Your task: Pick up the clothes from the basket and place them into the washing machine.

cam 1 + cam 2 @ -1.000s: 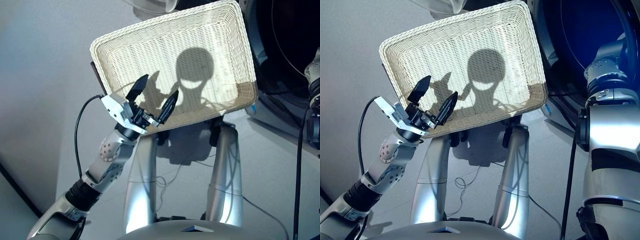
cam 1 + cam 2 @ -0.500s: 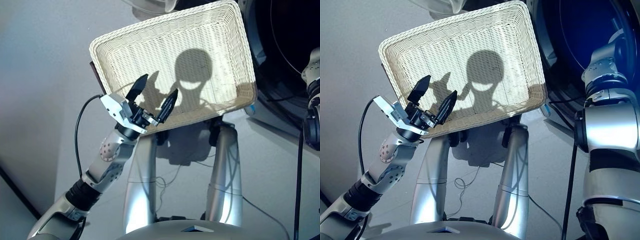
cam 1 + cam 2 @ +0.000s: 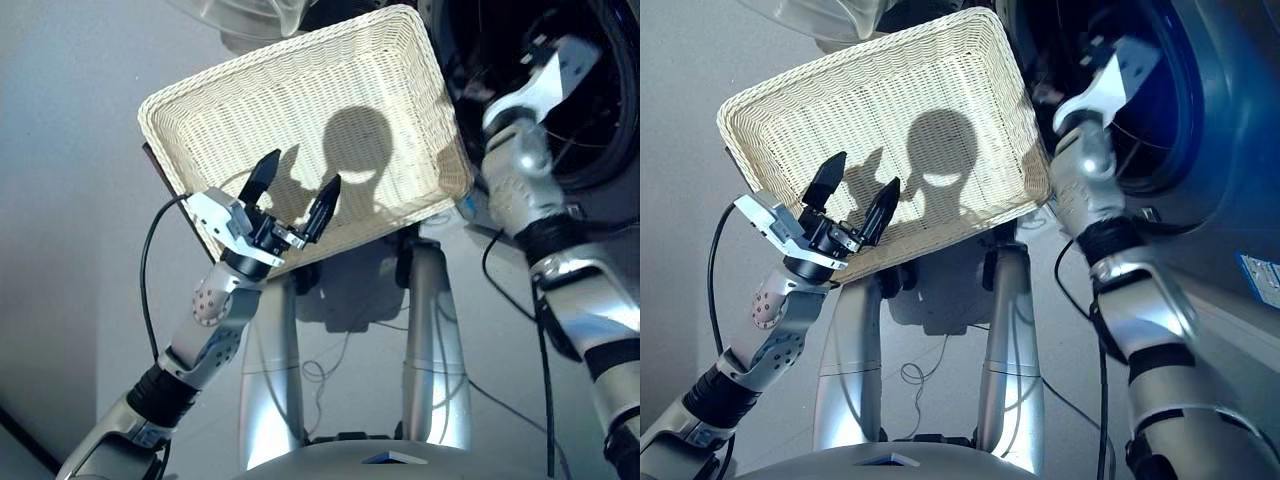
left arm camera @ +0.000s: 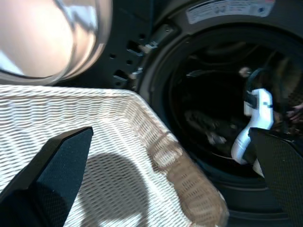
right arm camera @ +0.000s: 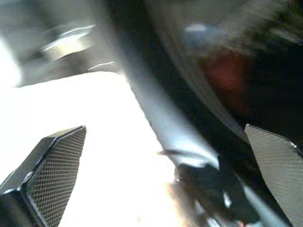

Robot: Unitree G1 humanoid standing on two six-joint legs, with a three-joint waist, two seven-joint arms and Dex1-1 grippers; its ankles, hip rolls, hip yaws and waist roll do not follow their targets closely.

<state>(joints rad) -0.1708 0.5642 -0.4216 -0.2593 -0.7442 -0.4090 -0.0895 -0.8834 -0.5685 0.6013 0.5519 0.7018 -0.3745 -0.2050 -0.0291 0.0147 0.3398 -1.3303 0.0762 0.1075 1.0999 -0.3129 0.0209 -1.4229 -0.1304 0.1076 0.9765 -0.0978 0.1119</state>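
Note:
The cream-white wicker basket point(image 3: 300, 110) lies tilted in the middle of the eye views, and no clothes show in it. My left gripper point(image 3: 303, 170) hangs open over its near rim with nothing between its fingers. My right arm point(image 3: 520, 150) reaches up into the round porthole of the dark washing machine point(image 3: 1210, 200). The right gripper point(image 5: 165, 127) is open and holds nothing. A dark garment point(image 4: 208, 130) lies on the drum floor. A blurred red-orange patch point(image 5: 227, 75) shows deeper in the drum.
The machine's glass door point(image 4: 47, 38) stands swung open beyond the basket's far rim. A black cable point(image 3: 148, 270) loops from my left wrist. Thin cords lie on the grey floor point(image 3: 80, 150) under the basket.
My right arm has drawn back from deeper in the machine toward the porthole's mouth. The whole picture has shifted left with the camera. The left gripper stays open over the basket.

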